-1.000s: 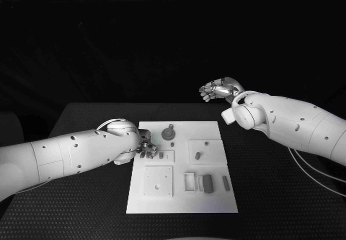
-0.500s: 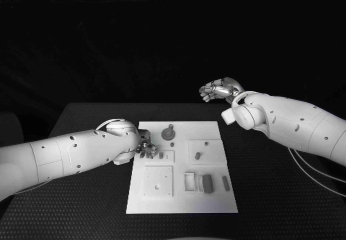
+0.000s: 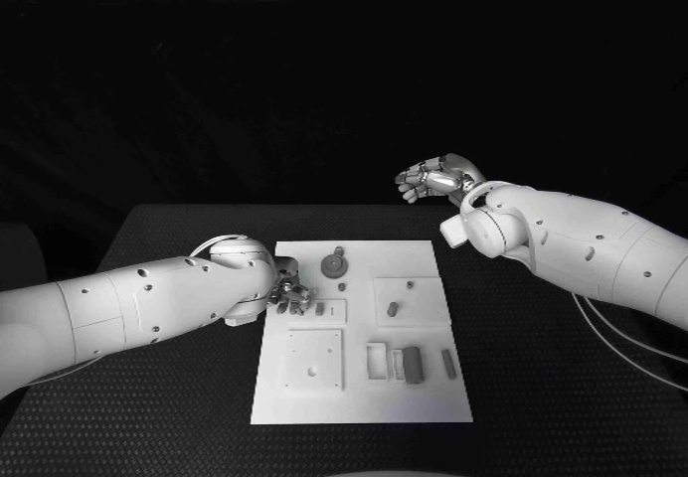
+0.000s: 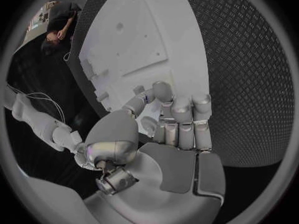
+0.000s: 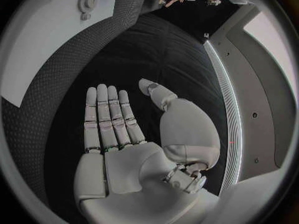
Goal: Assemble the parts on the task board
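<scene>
1. The task board (image 3: 359,397) lay mid-table, long side running near to far. By its near edge sat a square plate (image 3: 314,360) on the left and a row of slim grey parts (image 3: 413,364) on the right, all loose and not yet assembled, by the look of it.
2. Mid-board, at the left edge: the left hand (image 3: 292,295) sat low over the board, fingers curled in. The left wrist view showed the curl (image 4: 177,127) but not whether a part was inside, so grip state was unclear. Likely it was working a pick there.
3. A right-side block (image 3: 398,297) carried small grey pieces.
4. A round grey part (image 3: 336,264) lay near the far edge.
5. The right hand (image 3: 434,179) hung raised beyond the far right corner, flat (image 5: 115,134), holding nothing. Probably parked clear.
</scene>
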